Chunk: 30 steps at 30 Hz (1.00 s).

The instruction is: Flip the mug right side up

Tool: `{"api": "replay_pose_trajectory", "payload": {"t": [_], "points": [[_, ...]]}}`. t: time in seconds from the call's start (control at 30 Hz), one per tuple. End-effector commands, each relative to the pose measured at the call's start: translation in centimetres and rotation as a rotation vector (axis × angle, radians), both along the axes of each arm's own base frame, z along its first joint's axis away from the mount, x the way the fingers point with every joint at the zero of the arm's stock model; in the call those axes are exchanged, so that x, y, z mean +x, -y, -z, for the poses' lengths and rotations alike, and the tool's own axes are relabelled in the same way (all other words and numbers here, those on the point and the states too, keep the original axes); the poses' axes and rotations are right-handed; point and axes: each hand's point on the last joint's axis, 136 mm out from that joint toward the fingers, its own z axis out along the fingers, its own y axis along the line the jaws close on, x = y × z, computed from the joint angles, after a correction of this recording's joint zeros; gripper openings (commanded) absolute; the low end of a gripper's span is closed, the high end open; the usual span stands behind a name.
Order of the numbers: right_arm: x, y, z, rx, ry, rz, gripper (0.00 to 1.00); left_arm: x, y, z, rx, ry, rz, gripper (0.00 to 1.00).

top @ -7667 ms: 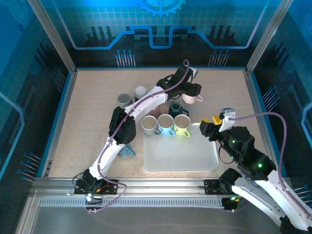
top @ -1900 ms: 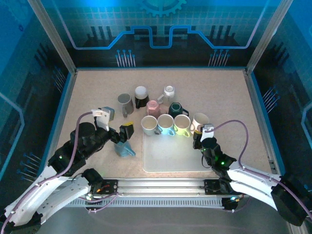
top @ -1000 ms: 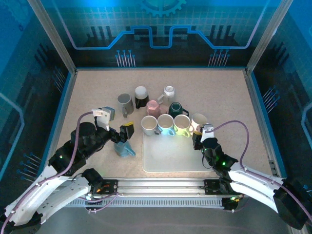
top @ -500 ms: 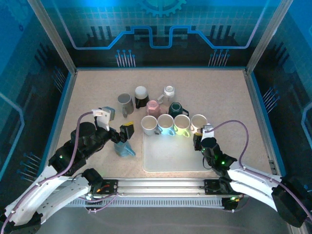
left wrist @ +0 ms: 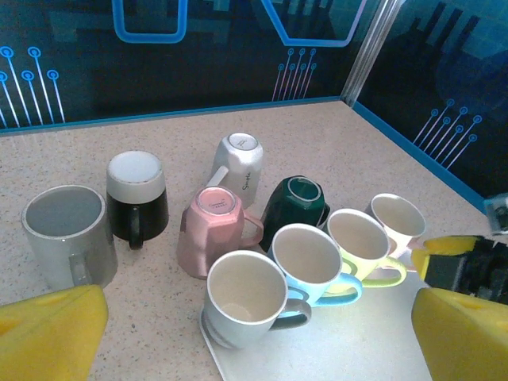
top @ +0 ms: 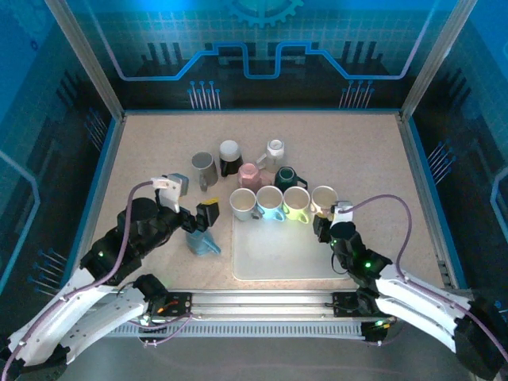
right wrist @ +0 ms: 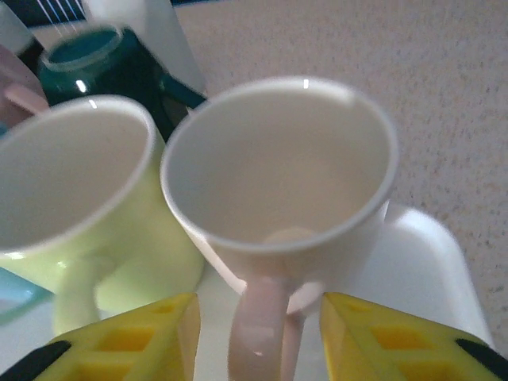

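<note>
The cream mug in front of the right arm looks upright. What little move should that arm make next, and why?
Probably draw the fingers straight back toward the arm's base. The mug stands mouth-up on the tray, and the fingers sit apart on either side of its handle without pinching it, so the job looks done. Backing out straight should avoid bumping the handle.

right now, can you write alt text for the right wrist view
A pale upright mug stands on a white tray, its handle pointing at the camera between the yellow fingers of the open right pincer. A lime mug sits to its left, a dark green mug behind.
</note>
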Motion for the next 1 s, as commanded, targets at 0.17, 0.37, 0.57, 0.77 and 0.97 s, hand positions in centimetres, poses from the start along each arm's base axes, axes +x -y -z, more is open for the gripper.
{"api": "replay_pose_trajectory", "payload": {"t": [0.17, 0.37, 0.57, 0.77, 0.97], "points": [[-1.0, 0.5, -4.9, 0.028, 0.004, -0.015, 0.51, 0.9, 0.6, 1.3, 0.002, -0.082, -0.022, 0.99], [-1.3, -2.2, -9.4, -0.026, -0.018, -0.192, 0.49, 1.6, 0.1, 2.2, -0.01, -0.156, -0.096, 0.99], [-0.5, -6.0, -11.2, -0.091, -0.083, -0.361, 0.53, 1.8, -0.4, 2.6, 0.008, -0.246, -0.15, 0.99], [-1.1, -9.3, -12.7, -0.058, -0.159, -0.515, 0.6, 1.6, -1.5, 3.9, -0.061, -0.394, -0.264, 0.99], [-1.4, -10.6, -13.0, -0.04, -0.217, -0.542, 0.63, -0.6, -5.6, 7.5, -0.177, -0.714, -0.591, 0.99]]}}
